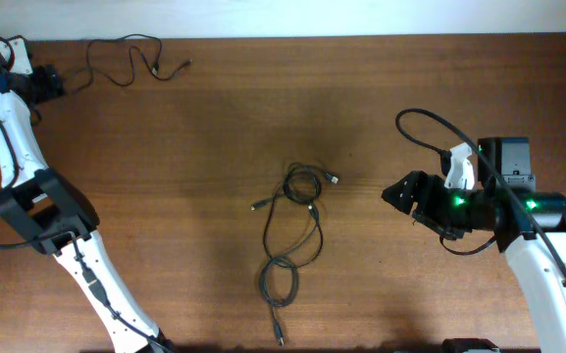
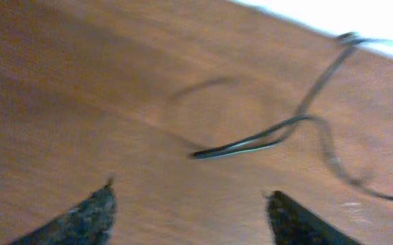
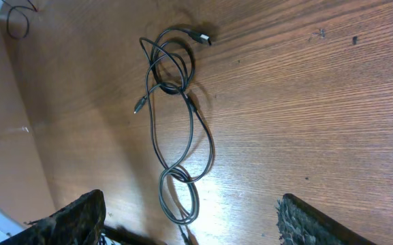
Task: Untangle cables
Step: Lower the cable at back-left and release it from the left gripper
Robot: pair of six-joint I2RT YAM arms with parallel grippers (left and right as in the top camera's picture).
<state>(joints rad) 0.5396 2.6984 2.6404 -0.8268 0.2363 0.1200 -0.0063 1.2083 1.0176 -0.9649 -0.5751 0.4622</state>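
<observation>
A tangled bundle of thin black cables (image 1: 292, 226) lies at the middle of the wooden table, with loops and several metal-tipped plugs sticking out. It also shows in the right wrist view (image 3: 179, 102). A separate black cable (image 1: 126, 57) lies at the far left edge, and a blurred strand of it shows in the left wrist view (image 2: 278, 133). My left gripper (image 1: 49, 83) is open and empty just left of that cable, its fingers (image 2: 189, 207) above bare wood. My right gripper (image 1: 395, 193) is open and empty, right of the bundle and apart from it, its fingers (image 3: 189, 218) wide.
The wooden table (image 1: 214, 127) runs to a pale wall at the far edge. The left arm (image 1: 37, 211) stretches along the left side. The right arm's own thick black cable (image 1: 430, 127) loops above its wrist.
</observation>
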